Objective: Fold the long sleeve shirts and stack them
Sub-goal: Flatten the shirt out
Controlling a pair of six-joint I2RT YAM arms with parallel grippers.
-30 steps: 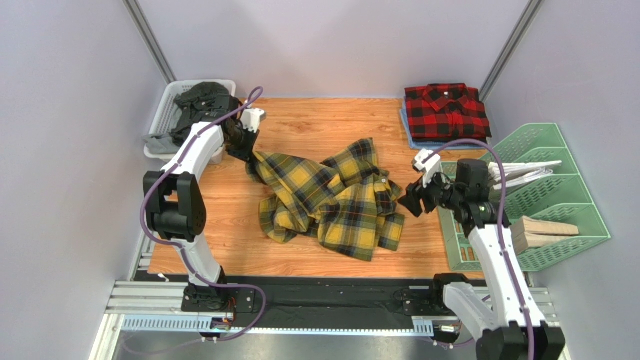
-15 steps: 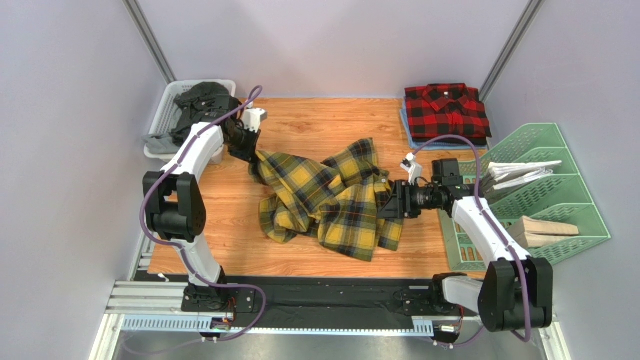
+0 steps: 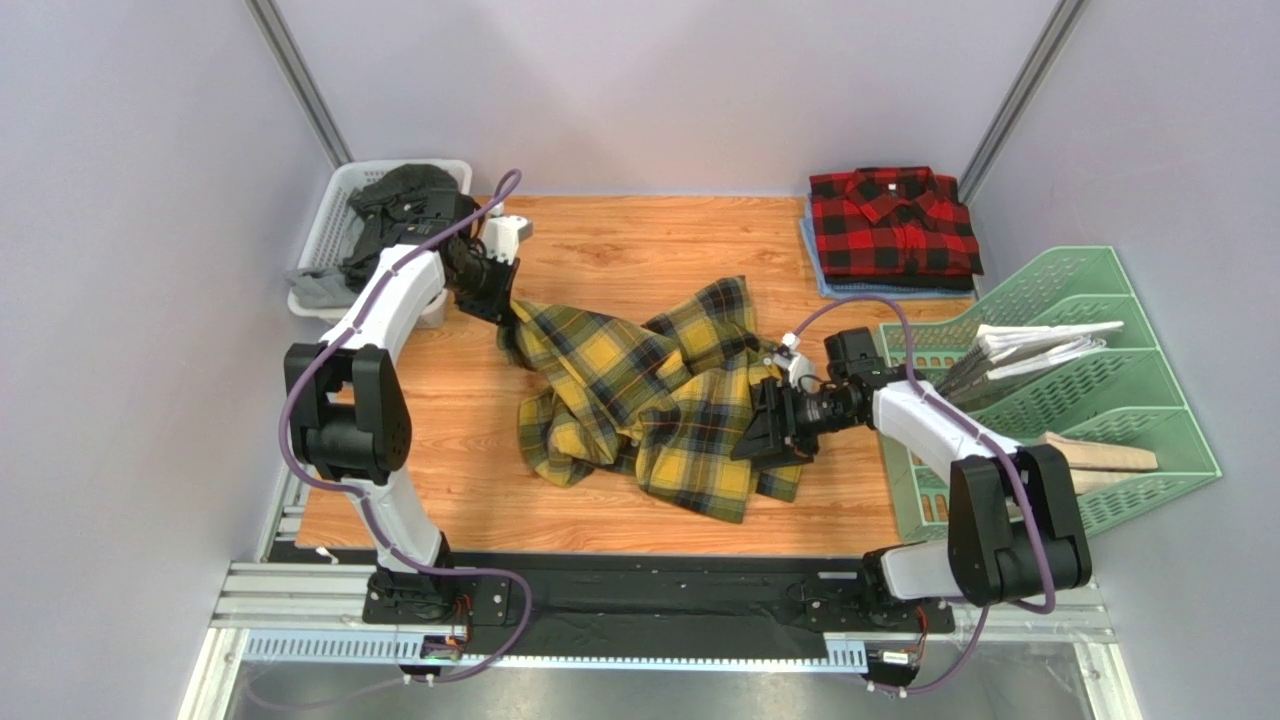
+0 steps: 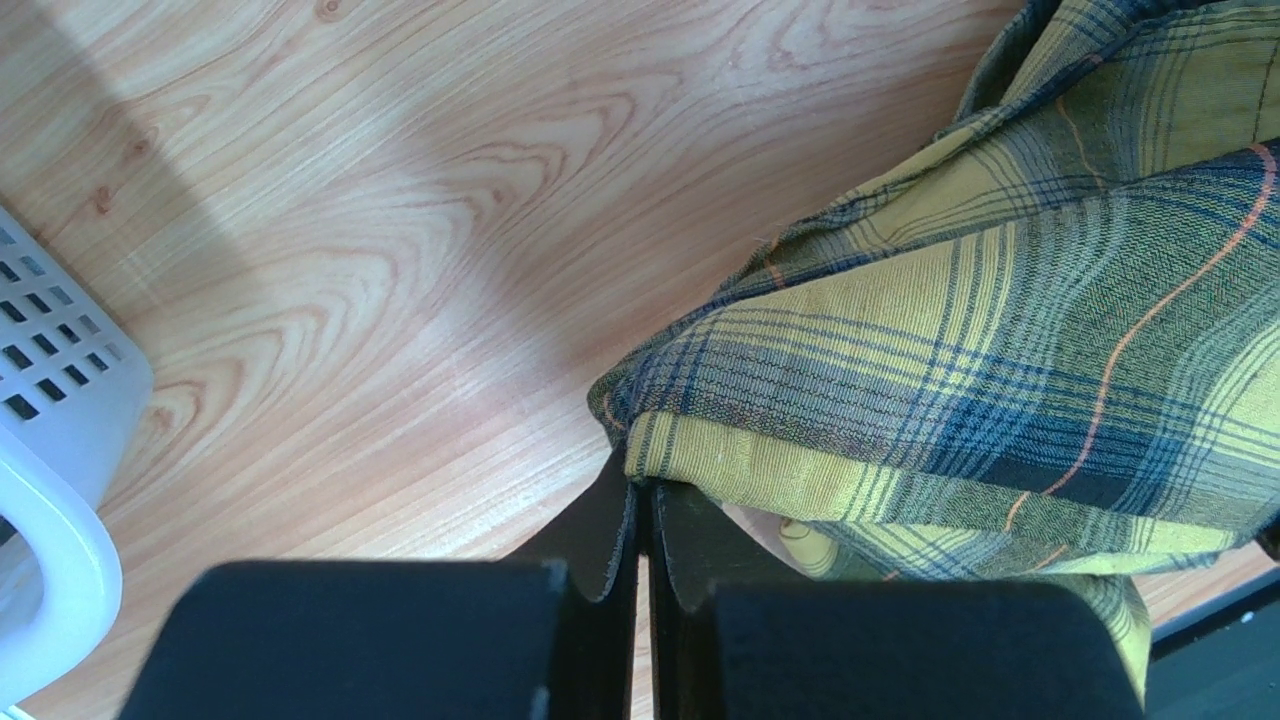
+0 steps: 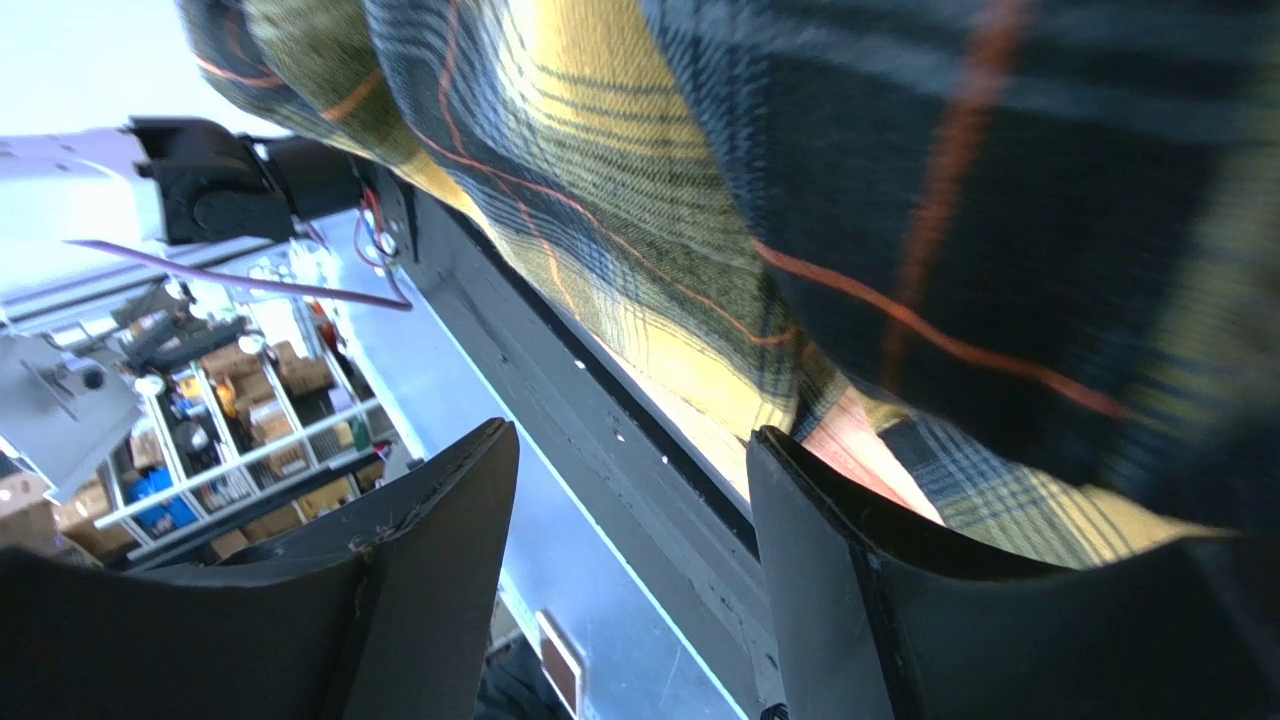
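A yellow plaid long sleeve shirt [image 3: 661,398] lies crumpled in the middle of the wooden table. Its far-left edge runs up to my left gripper [image 3: 504,308], which is shut on a fold of that edge [image 4: 706,450]; the jaws [image 4: 646,488] are pressed together. My right gripper [image 3: 759,428] hovers low at the shirt's right side. In the right wrist view the gripper [image 5: 631,450] is open with nothing between the fingers, and the yellow cloth [image 5: 751,150] hangs close in front. A red plaid shirt [image 3: 893,222] sits folded at the back right.
A white basket [image 3: 338,225] holding dark clothes stands at the back left, next to my left arm. A green file rack [image 3: 1112,375] with papers and wooden blocks [image 3: 1089,458] lines the right side. A folded blue shirt [image 3: 819,270] lies under the red shirt.
My right arm has swung left and down from beside the green rack to the yellow shirt's right edge. The left arm and its hold have not moved.
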